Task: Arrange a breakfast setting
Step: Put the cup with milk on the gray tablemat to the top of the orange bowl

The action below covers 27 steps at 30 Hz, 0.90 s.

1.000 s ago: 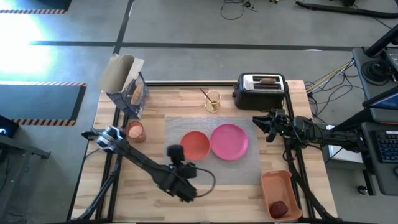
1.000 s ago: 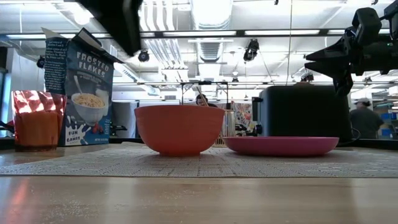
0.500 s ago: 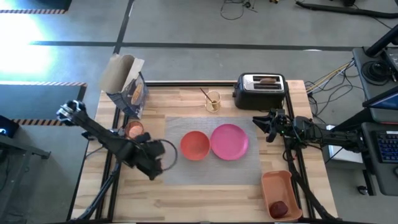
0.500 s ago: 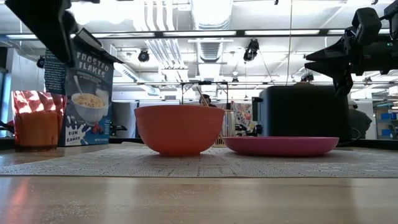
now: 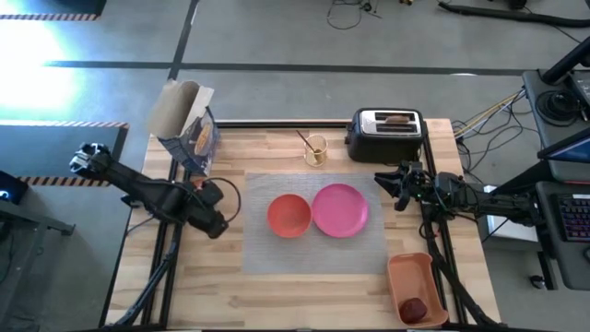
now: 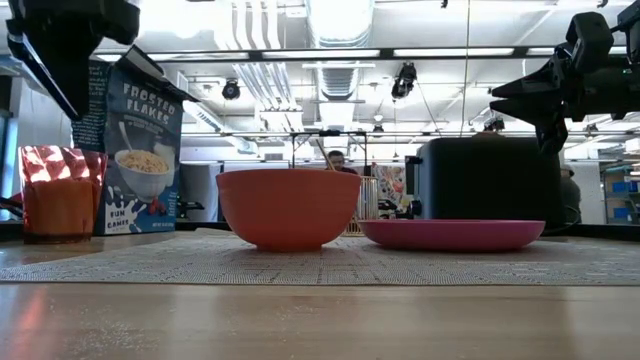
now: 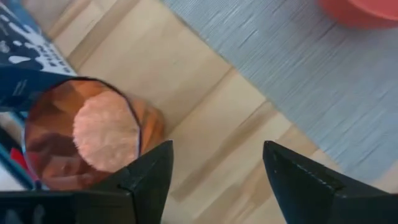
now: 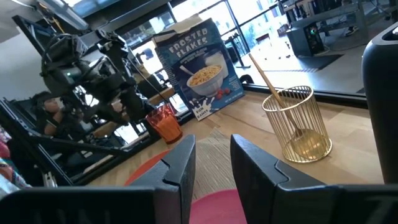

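The small orange cup (image 7: pixel 87 134) stands on the wood beside the cereal box (image 5: pixel 189 129), at the table's left. My left gripper (image 7: pixel 214 168) hovers above it, open and pointing steeply down, with the cup just outside one finger (image 7: pixel 149 177). On the grey mat (image 5: pixel 313 249) the orange-red bowl (image 5: pixel 289 215) sits next to the pink plate (image 5: pixel 340 209). A toast slice (image 5: pixel 397 118) sticks out of the toaster (image 5: pixel 385 135). The gold spoon (image 5: pixel 304 140) leans in a wire holder. The dark red fruit (image 5: pixel 414 307) lies in the orange tray (image 5: pixel 417 288). My right gripper (image 8: pixel 213 168) waits level at the right, open by a narrow gap.
The cereal box stands open-topped at the far left corner, close behind the cup (image 6: pixel 60 195). The toaster stands at the far edge, right of the wire holder (image 8: pixel 297 124). Bare wood lies along the near edge in front of the mat.
My left gripper has swung from the near middle of the table, beside the bowl, toward the left edge and a little toward the far edge, ending over the cup. Its wrist has rolled on the way. The bowl, plate and cup have stayed put.
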Each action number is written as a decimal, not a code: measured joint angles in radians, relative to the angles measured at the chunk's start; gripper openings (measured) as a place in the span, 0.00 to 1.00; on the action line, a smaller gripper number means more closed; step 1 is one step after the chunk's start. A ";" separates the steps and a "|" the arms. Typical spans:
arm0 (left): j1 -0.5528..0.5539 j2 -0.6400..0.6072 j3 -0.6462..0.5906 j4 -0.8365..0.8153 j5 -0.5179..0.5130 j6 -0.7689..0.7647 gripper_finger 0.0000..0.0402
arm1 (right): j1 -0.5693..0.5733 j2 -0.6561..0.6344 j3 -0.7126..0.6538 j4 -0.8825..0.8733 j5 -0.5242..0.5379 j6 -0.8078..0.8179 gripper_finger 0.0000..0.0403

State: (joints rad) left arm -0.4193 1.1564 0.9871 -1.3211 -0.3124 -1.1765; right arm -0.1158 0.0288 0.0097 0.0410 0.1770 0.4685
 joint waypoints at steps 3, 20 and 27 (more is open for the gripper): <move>0.012 -0.001 0.000 -0.035 0.012 0.022 0.62 | 0.000 0.000 0.000 0.000 0.000 0.000 0.23; 0.079 0.002 -0.156 -0.022 0.017 0.103 0.55 | 0.000 0.000 0.000 0.000 0.000 0.000 0.23; 0.108 -0.002 -0.161 -0.022 0.017 0.157 0.38 | 0.000 0.000 0.000 0.000 0.000 0.000 0.23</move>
State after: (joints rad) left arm -0.3117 1.1549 0.8262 -1.3429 -0.2958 -1.0191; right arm -0.1158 0.0288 0.0097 0.0410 0.1770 0.4686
